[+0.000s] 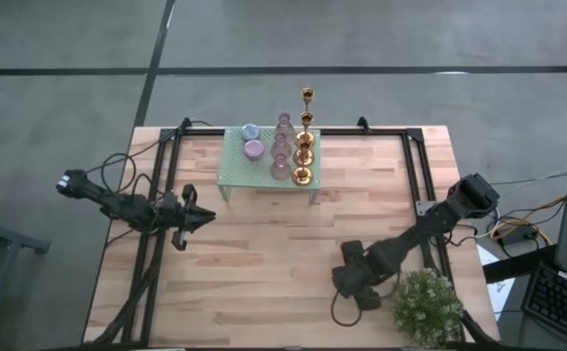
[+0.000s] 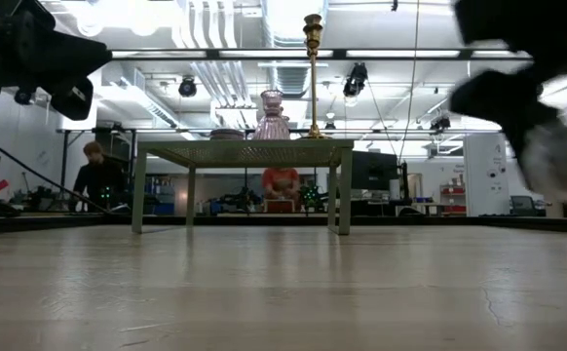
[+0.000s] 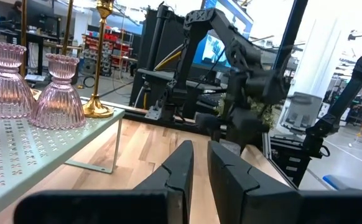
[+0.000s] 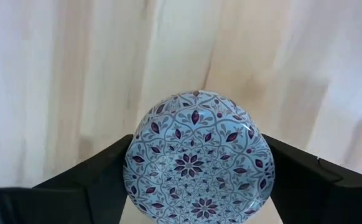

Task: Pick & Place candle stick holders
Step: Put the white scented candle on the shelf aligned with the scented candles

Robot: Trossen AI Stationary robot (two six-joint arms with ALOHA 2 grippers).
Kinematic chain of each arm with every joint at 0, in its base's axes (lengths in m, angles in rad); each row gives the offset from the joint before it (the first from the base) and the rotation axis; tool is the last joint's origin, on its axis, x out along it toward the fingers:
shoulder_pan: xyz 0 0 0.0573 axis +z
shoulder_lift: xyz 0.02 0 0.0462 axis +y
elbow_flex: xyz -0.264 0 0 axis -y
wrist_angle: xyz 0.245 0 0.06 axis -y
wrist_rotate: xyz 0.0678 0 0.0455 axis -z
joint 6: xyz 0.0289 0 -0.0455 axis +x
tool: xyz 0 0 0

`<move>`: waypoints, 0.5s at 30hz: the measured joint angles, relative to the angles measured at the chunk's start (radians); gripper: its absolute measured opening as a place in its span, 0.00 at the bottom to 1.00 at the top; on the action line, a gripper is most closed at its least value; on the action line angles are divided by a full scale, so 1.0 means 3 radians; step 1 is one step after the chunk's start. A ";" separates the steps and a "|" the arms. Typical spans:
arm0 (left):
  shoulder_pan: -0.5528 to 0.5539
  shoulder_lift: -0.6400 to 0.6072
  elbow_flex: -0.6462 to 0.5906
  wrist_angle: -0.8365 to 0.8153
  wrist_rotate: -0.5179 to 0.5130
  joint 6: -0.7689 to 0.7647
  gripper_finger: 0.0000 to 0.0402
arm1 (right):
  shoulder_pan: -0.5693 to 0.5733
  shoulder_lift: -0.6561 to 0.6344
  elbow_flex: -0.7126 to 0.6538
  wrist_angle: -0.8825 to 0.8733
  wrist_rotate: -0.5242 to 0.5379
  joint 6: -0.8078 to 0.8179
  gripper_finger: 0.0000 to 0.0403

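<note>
We have the right gripper (image 4: 196,186) low at five o'clock over the table (image 1: 264,273), fingers gripping a patterned round holder (image 4: 199,165) and carrying it; our left gripper (image 3: 196,171), clenched empty, waits at nine o'clock

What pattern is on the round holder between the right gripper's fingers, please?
Pale blue holder with purple floral mosaic; right wrist view.
</note>
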 joint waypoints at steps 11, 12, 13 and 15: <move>0.0000 0.0000 0.0000 0.0001 0.0000 0.0000 0.13 | -0.0608 0.0183 0.0863 0.0006 0.0301 -0.0715 0.75; 0.0001 0.0000 0.0000 0.0001 0.0000 0.0000 0.13 | -0.0655 0.0250 0.0964 0.0000 0.0322 -0.0770 0.75; 0.0000 0.0000 0.0000 0.0001 0.0000 0.0000 0.13 | -0.0695 0.0321 0.1066 -0.0008 0.0350 -0.0816 0.75; 0.0001 0.0000 0.0000 0.0001 0.0000 0.0000 0.13 | -0.0771 0.0479 0.1276 -0.0035 0.0353 -0.0912 0.75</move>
